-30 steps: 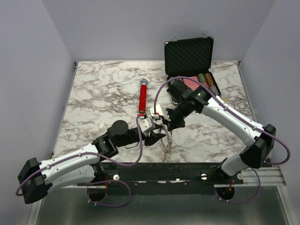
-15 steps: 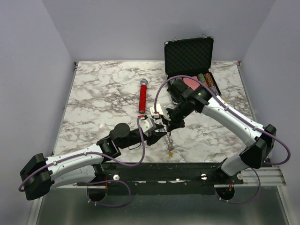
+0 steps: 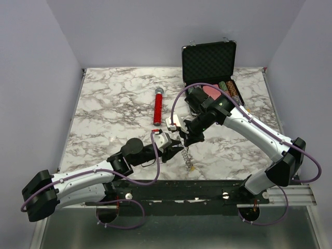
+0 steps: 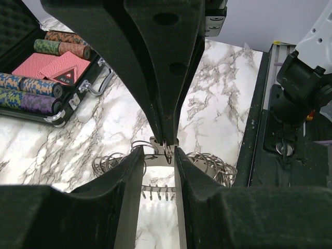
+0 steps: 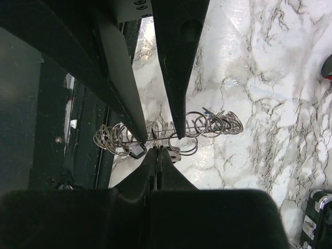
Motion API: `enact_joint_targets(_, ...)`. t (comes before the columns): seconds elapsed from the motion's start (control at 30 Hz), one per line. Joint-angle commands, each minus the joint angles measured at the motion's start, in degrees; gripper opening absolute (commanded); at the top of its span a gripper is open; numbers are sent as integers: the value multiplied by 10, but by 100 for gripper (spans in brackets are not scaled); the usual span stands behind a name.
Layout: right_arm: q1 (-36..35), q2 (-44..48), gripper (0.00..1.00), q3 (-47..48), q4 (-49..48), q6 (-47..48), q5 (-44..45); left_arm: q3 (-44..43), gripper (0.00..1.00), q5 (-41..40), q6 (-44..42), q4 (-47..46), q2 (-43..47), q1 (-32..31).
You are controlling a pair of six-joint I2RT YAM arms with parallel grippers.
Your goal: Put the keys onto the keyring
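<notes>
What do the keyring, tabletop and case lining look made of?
The keyring looks like bare steel wire: shiny grey coils. The tabletop shows white marble with grey veins, possibly laminate. The case lining looks like matte black foam, dimpled.

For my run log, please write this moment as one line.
right gripper: shut on keyring | left gripper: jaws straddle keyring, grip unclear

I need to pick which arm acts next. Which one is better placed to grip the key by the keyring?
Left. The left gripper stands part open astride the keyring's coils, close by the right gripper, which is shut on the keyring and holds it.
</notes>
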State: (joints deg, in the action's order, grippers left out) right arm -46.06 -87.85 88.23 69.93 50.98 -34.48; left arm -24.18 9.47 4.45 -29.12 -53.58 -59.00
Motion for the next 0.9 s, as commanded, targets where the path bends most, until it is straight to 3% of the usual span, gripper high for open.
enact_joint_targets(0.0,-2,8,0,22,5,-9,-30,4,36,-3,5,-21,6,-2)
enact_joint_targets(0.37,2,9,0,23,3,-10,-40,-2,25,-1,2,-8,-7,-1)
enact_joint_targets(0.57,3,10,0,22,3,-11,-45,-12,12,7,-1,6,-19,-2)
enact_joint_targets(0.63,4,12,0,22,2,-11,-48,-16,0,10,-1,9,-22,-2)
enact_joint_targets(0.7,4,14,0,19,0,-11,-54,-16,0,10,-1,7,-23,-2)
enact_joint_targets(0.77,5,17,3,14,-3,-13,-64,-8,0,7,5,-7,-17,-2)
enact_joint_targets(0.87,22,29,24,3,-10,-20,-91,20,0,-8,23,-49,7,-2)
